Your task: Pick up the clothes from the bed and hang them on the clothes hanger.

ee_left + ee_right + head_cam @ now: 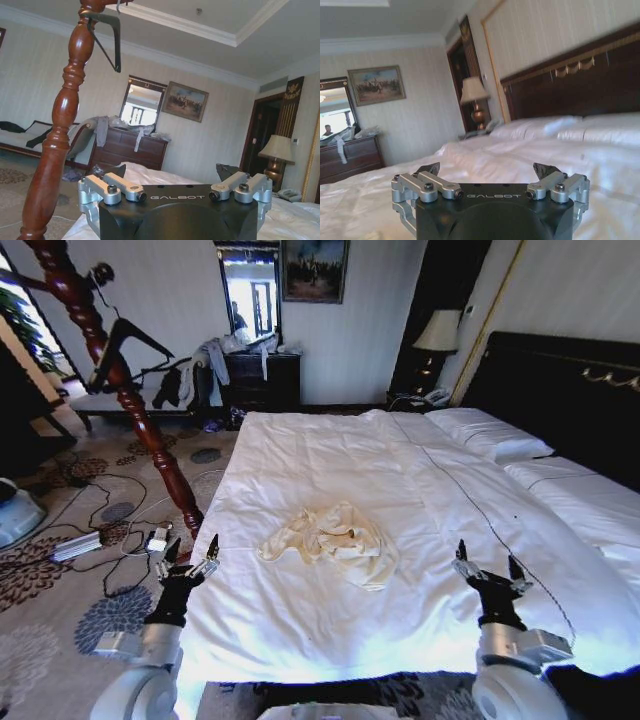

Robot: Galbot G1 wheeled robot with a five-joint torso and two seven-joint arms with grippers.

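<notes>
The clothes (332, 540), a cream garment, lie crumpled on the white duvet of the bed (330, 455), near its foot end. My left gripper (192, 548) is open, fingers pointing forward, at the bed's left edge, left of the garment. On the garment's other side, over the duvet, my right gripper (487, 558) is open as well. Both are apart from the garment and hold nothing. The black clothes hanger (125, 345) hangs high on a turned wooden post. In the left wrist view the clothes hanger (107, 37) is up above my open left gripper (171, 172). The right wrist view has my right gripper (487, 170) above the bed (520, 155).
The red-brown wooden post (140, 410) stands slanted just left of the bed. Cables and a power strip (75, 545) lie on the patterned carpet. A dark dresser (262, 375) with a clothes heap is at the far wall. A lamp (437, 335) and the dark headboard (560, 390) are at the right.
</notes>
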